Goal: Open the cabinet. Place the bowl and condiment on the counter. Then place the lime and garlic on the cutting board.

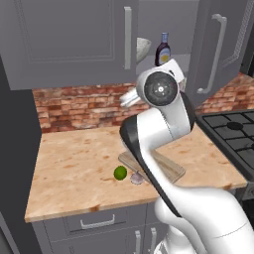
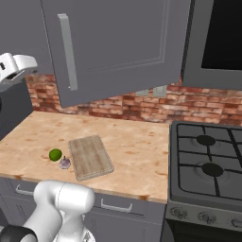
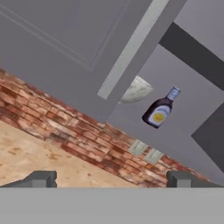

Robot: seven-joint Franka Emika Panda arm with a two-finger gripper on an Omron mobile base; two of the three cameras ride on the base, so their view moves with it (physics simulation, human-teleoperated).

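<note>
The two-finger gripper (image 3: 111, 178) is seen with jaws spread wide and empty, aimed up past the swung-open right door of the wide grey upper cabinet (image 1: 69, 39), where the marbled grey-white stone bowl (image 3: 136, 90) and the slim dark condiment bottle with a pale cap (image 3: 160, 109) stand ahead and above it. A level approach is advised, with the bottle taken around its body, clear of the bowl just beside it. The small green lime (image 1: 120, 172) and pale garlic bulb (image 1: 136, 178) are left far below, against the light brown wooden cutting board (image 2: 90, 156) on the mottled tan counter (image 1: 74, 168)

I see a bright green lime (image 1: 120, 172) on the mottled tan counter (image 1: 74, 173). Grey cabinet (image 1: 69, 39), red brick wall (image 1: 79, 106) behind.
</note>
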